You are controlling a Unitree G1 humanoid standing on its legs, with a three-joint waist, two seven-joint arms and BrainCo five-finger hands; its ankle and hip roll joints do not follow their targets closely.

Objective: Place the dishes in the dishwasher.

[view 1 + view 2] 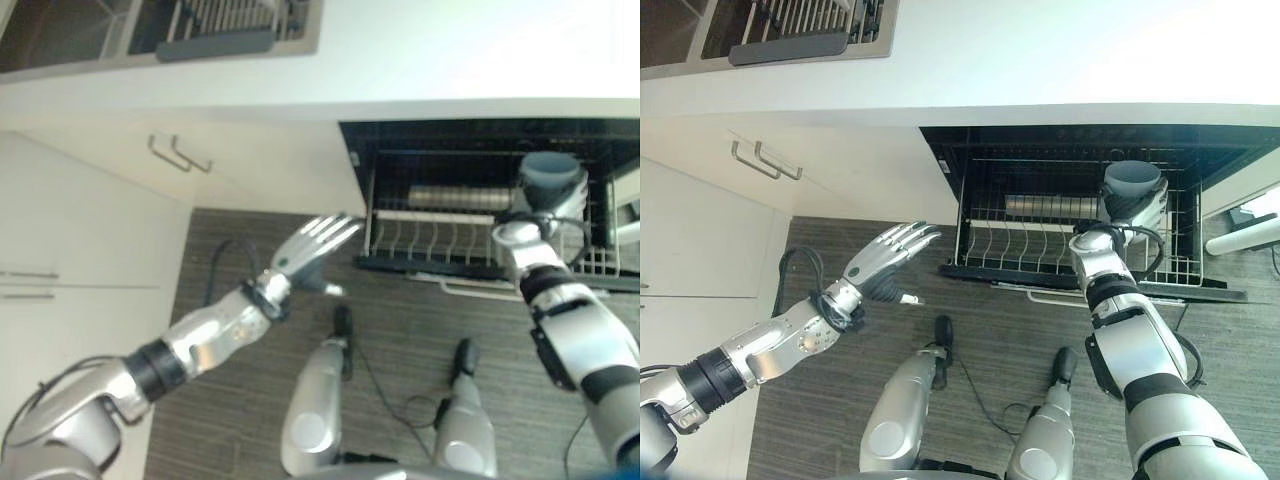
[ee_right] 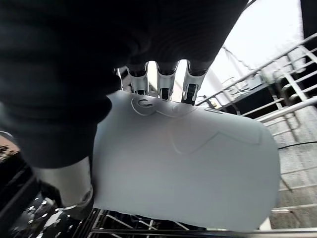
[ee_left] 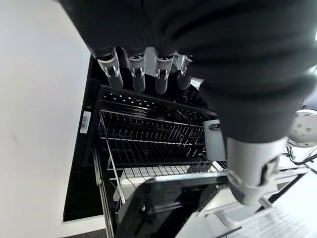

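Dishwasher rack [image 1: 1080, 235]: right hand [image 2: 74, 64] grips cup [image 2: 188, 163].

— Pale grey-blue on the smooth plastic cup [image 2: 188, 168], faint raised curves on its wall, darker blue-grey inside the mouth; silver, dark-tipped fingers of the right hand [image 2: 163, 82] curled round it.

— Black inside the open dishwasher [image 1: 940, 160]; white wire for the rack [image 1: 985, 245], in a grid of thin parallel lines.

— At nine o'clock from that rack: silver fingers, dark tips, dark ribbed cover on the left hand [image 1: 885, 255].

— Grey-brown, fine-striped wood pattern on the plank floor [image 1: 420, 340]. Cream on the flat cabinet doors [image 1: 80, 230], brushed silver on the bar handles [image 1: 180, 155].

— Plain white on the countertop [image 1: 450, 50] at twelve o'clock.
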